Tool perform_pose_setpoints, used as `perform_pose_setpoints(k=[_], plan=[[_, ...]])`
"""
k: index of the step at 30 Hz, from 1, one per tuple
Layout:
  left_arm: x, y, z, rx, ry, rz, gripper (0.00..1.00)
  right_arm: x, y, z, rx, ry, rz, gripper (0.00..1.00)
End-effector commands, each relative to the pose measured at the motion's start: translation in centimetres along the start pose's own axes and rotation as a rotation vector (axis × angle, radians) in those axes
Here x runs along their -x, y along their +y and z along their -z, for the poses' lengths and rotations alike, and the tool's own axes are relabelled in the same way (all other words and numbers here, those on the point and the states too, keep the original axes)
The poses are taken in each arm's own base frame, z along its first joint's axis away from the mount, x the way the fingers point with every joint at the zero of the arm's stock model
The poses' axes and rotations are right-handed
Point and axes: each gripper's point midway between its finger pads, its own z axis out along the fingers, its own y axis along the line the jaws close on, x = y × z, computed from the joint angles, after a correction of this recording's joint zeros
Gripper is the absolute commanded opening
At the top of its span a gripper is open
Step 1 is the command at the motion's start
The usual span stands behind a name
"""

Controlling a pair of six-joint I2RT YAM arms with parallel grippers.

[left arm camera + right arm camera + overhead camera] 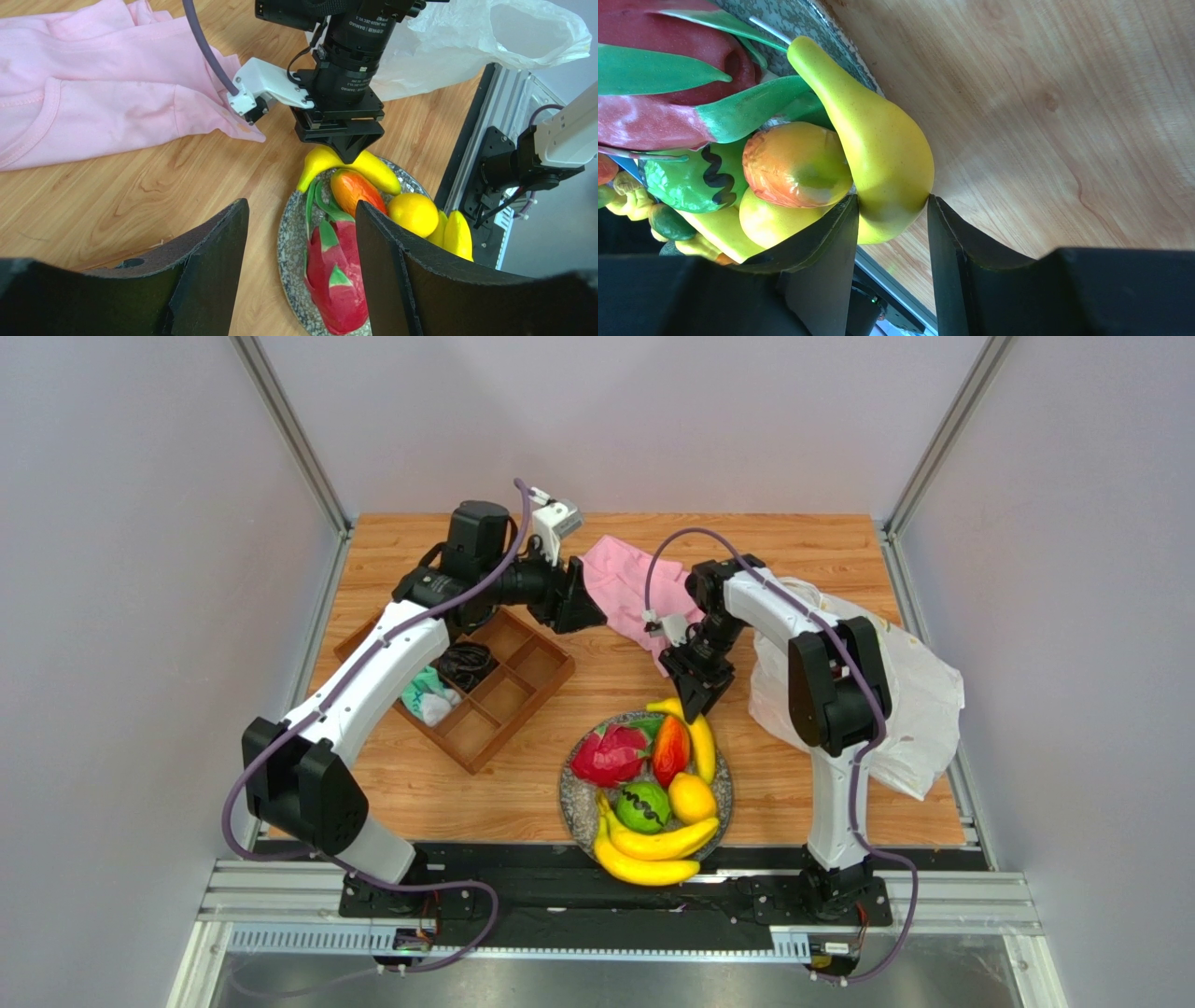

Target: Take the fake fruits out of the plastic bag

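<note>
Gripper, right arm [892,203]: fingers pointing down at the far right rim of the plate [572,784], one on each side of a yellow banana [878,140]. The banana fills the gap and meets both inner faces. Cannot tell whether the fingers press it or only flank it. Its thick end lies inside the plate rim beside the lemon; its thin end lies at the far rim.

On the plate, beside the banana:
- red-orange piece [671,749], touching the banana
- dragon fruit [610,753], far left part of the plate
- lemon [692,795], right part
- green round fruit [643,807], near left part
- two more bananas [652,854] along the near rim

Plastic bag [912,700]: crumpled on the desk to the right of the plate, partly behind the right arm, not touching the plate.

Left gripper [302,210]: fingers spread, nothing between them, held above the desk at the edge of the pink cloth [624,581] and facing the plate. Wooden compartment tray [526,679] lies under the left arm.
</note>
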Motion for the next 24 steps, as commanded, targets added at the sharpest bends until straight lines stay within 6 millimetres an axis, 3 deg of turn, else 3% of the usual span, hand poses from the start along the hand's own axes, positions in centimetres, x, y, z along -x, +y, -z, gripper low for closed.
perform_pose_setpoints(k=[1,3,4,5,6,10,17,19,22,24], plan=[[2.4,-0.7,0.3,-0.016,-0.055,-0.065,0.66,-1.1,1.0,0.6,0.023,0.023,0.023,0.45],[2.4,-0.8,0.3,-0.016,-0.057,-0.067,0.66,-1.2,1.0,0.5,0.027,0.034,0.025,0.51],[2.3,-0.8,0.2,-0.017,-0.055,-0.067,0.66,-1.3,1.2,0.6,0.036,0.039,0.024,0.59],[2.3,-0.8,0.3,-0.017,-0.056,-0.068,0.66,-1.3,1.5,0.6,0.054,0.033,0.024,0.82],[2.3,-0.9,0.3,-0.017,-0.058,-0.07,0.66,-1.3,1.6,0.7,0.056,0.031,0.026,1.0],[2.7,-1.0,0.5,-0.014,-0.063,-0.08,0.66,-0.9,1.7,2.5,0.011,-0.009,0.041,1.0],[4.9,-0.8,0.7,0.01,-0.107,-0.105,0.69,-0.8,4.6,10.7,-0.062,-0.164,0.214,1.0],[5.6,-0.7,0.6,0.014,-0.121,-0.103,0.71,-1.3,6.0,13.4,-0.099,-0.224,0.271,1.0],[6.5,-0.9,0.0,0.003,-0.138,-0.094,0.81,-2.0,10.9,18.2,-0.045,-0.428,0.42,1.0],[6.9,-1.0,-0.7,-0.006,-0.149,-0.081,0.83,-1.2,11.3,20.8,-0.101,-0.57,0.367,1.0]])
